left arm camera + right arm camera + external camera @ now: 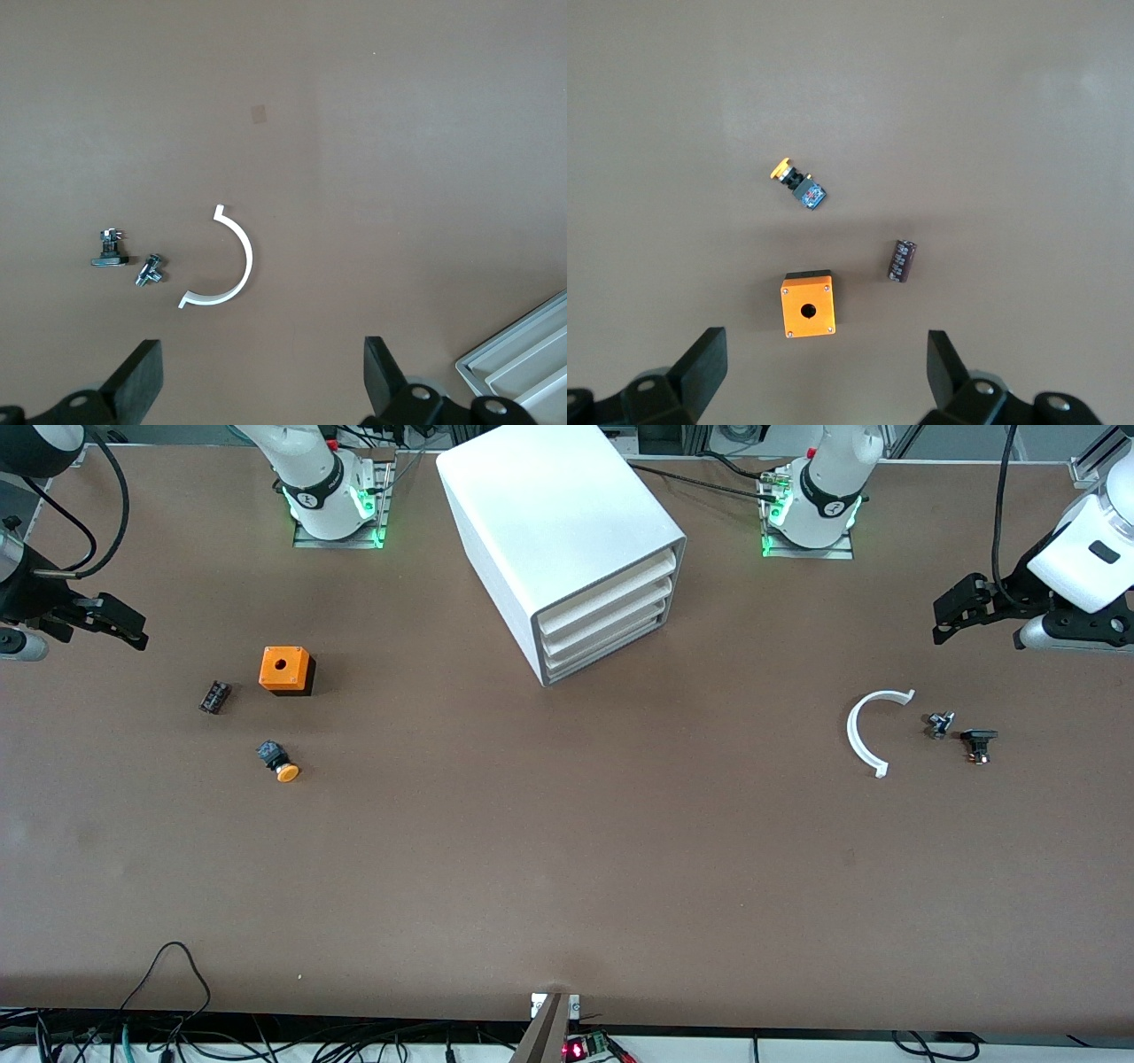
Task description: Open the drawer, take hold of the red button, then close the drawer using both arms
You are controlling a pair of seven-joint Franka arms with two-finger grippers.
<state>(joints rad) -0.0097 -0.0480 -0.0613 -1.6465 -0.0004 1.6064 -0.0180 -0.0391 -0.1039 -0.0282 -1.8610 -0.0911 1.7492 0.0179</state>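
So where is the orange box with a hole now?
The orange box stands toward the right arm's end of the table, beside a small dark part, farther from the camera than the orange-capped button.

Lowest white drawer (611,648) shut in its cabinet (554,522) between the arm bases

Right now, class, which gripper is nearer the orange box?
Right. The right gripper hangs open beside the orange box; the left gripper waits open at the table's other end.
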